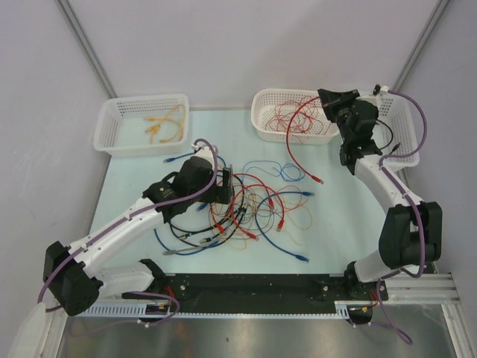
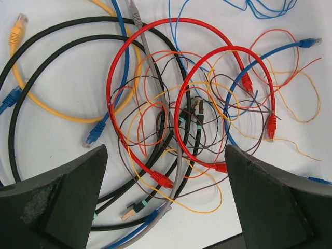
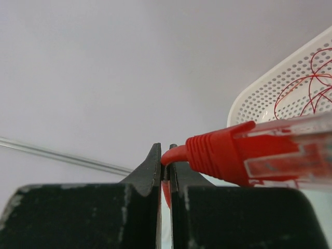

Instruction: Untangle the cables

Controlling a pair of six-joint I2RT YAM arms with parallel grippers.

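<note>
Only the right wrist view shows the right gripper (image 3: 164, 158) pinched shut on a red cable (image 3: 218, 155) just behind its plug. From above, that cable hangs from the gripper by the right basket (image 1: 262, 123) at the table's (image 1: 335, 224) far edge and trails down onto the table. The left gripper (image 2: 166, 150) stands wide over the cables (image 2: 181, 119) tangled mid-table, with nothing between its jaws. Which strand crosses which in the knot is hard to tell, and several loops are cut off by the left wrist view's edges
</note>
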